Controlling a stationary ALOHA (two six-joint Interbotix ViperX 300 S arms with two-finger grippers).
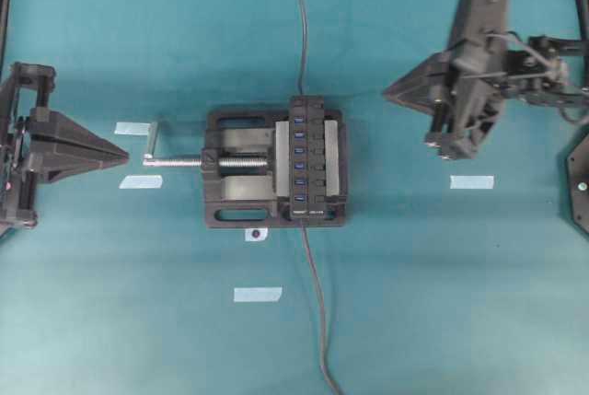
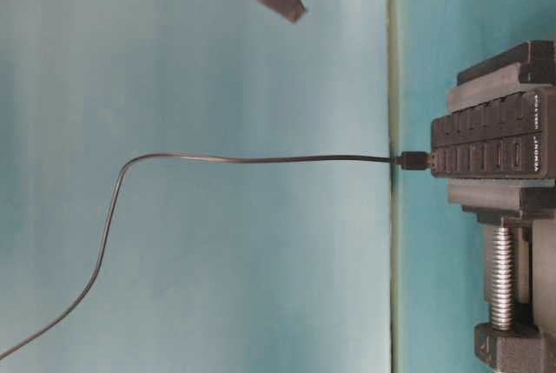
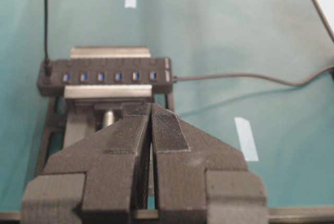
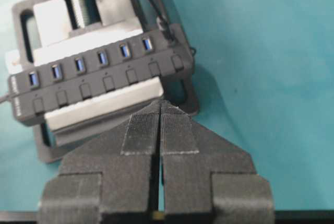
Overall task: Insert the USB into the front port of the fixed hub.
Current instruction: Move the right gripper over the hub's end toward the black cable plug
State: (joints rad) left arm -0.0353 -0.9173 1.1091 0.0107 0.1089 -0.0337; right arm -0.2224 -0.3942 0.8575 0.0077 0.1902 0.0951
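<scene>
The fixed hub (image 1: 306, 157), a narrow black bar with a row of several blue ports, is clamped in a black vise (image 1: 230, 194). The USB (image 1: 301, 98) sits plugged into the hub's end port, and its thin dark cable (image 1: 300, 17) runs off toward the far edge. The plug also shows as the USB (image 3: 47, 69) in the left wrist view, the USB (image 4: 167, 30) in the right wrist view and the USB (image 2: 413, 161) at table level. My left gripper (image 1: 124, 153) (image 3: 151, 106) is shut and empty, left of the vise handle. My right gripper (image 1: 386, 93) (image 4: 160, 102) is shut and empty, right of the hub.
A thicker grey cable (image 1: 316, 321) leaves the hub's labelled end toward the near edge. The vise's silver screw (image 1: 179, 162) and crank point left. Pale tape marks (image 1: 258, 295) (image 1: 472, 182) (image 1: 140, 181) lie on the teal table.
</scene>
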